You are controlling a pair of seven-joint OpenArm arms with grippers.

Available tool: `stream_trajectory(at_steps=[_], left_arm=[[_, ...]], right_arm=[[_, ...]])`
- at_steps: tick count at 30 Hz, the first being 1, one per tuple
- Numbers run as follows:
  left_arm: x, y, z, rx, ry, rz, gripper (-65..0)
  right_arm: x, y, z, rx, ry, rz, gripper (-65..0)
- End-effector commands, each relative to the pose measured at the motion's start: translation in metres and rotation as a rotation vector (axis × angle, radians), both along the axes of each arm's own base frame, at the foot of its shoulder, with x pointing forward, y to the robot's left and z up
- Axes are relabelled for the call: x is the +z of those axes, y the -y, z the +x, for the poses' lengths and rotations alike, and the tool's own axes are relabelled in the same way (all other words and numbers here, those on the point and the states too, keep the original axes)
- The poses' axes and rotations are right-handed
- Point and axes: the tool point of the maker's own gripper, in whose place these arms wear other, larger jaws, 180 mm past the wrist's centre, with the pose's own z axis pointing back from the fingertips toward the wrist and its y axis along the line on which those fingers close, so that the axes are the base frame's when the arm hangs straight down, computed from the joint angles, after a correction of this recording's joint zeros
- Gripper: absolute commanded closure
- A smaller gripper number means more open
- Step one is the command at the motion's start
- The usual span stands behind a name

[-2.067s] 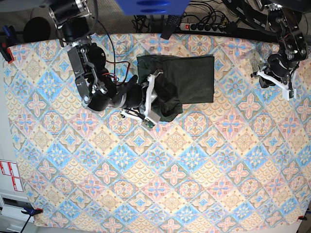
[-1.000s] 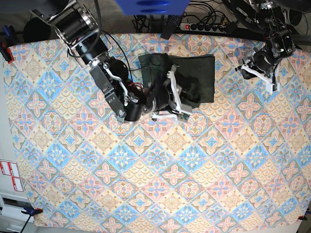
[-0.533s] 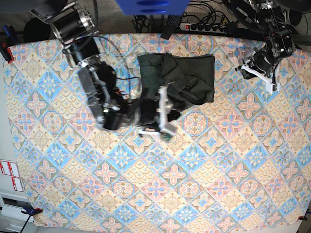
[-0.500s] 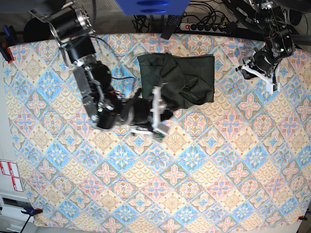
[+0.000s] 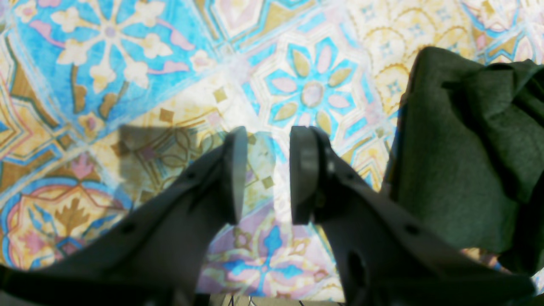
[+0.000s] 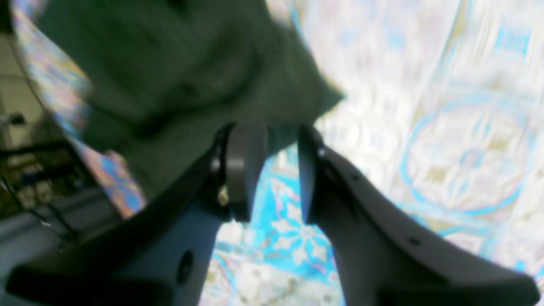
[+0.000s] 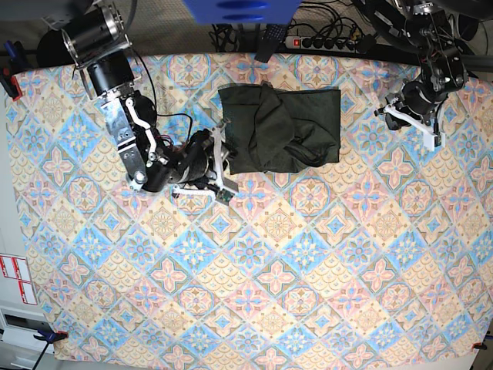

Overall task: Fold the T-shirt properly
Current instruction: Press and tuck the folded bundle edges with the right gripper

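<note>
The dark olive T-shirt (image 7: pixel 281 127) lies folded into a rough rectangle at the back middle of the patterned cloth, with a rumpled fold across its centre. My right gripper (image 7: pixel 224 163) hovers just off the shirt's lower left corner, its jaws apart with nothing between them. In the blurred right wrist view, the T-shirt (image 6: pixel 170 76) lies just beyond the right gripper (image 6: pixel 277 170). My left gripper (image 7: pixel 410 122) hangs over bare cloth to the right of the shirt. In the left wrist view, the left gripper (image 5: pixel 265 174) is open and empty, with the T-shirt (image 5: pixel 446 170) to its right.
A flower-patterned tablecloth (image 7: pixel 254 293) covers the whole table. A power strip (image 7: pixel 331 42) and cables lie behind the back edge. A red clamp (image 7: pixel 8 81) holds the cloth at the left edge. A blue object (image 7: pixel 239 9) overhangs the top middle.
My right gripper has let go of the fabric and drawn back to the left, off the shirt. The fold it carried now rests on the shirt. The left arm has barely moved.
</note>
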Motion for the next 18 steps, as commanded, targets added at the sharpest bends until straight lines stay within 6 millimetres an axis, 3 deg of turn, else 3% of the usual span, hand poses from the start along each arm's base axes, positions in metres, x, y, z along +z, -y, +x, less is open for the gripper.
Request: stream_trajectory(at_steps=[1, 7, 13, 18], left_arm=[[0.009, -0.004, 0.007, -0.008, 0.034, 0.014, -15.4], [0.009, -0.004, 0.006, -0.008, 0.034, 0.013, -15.4], [0.010, -0.004, 0.006, -0.009, 0.034, 0.013, -15.4], [0.010, -0.004, 0.006, -0.008, 0.034, 0.012, -15.4]], right_arm=[[0.010, -0.014, 0.006, 0.029, 0.029, 0.038, -17.2], [-0.003, -0.044, -0.021, 0.142, 0.001, 0.056, -17.2], [0.004, -0.084, -0.040, 0.222, -0.009, 0.110, -17.2], [0.018, -0.108, -0.038, 0.275, 0.024, 0.140, -17.2]])
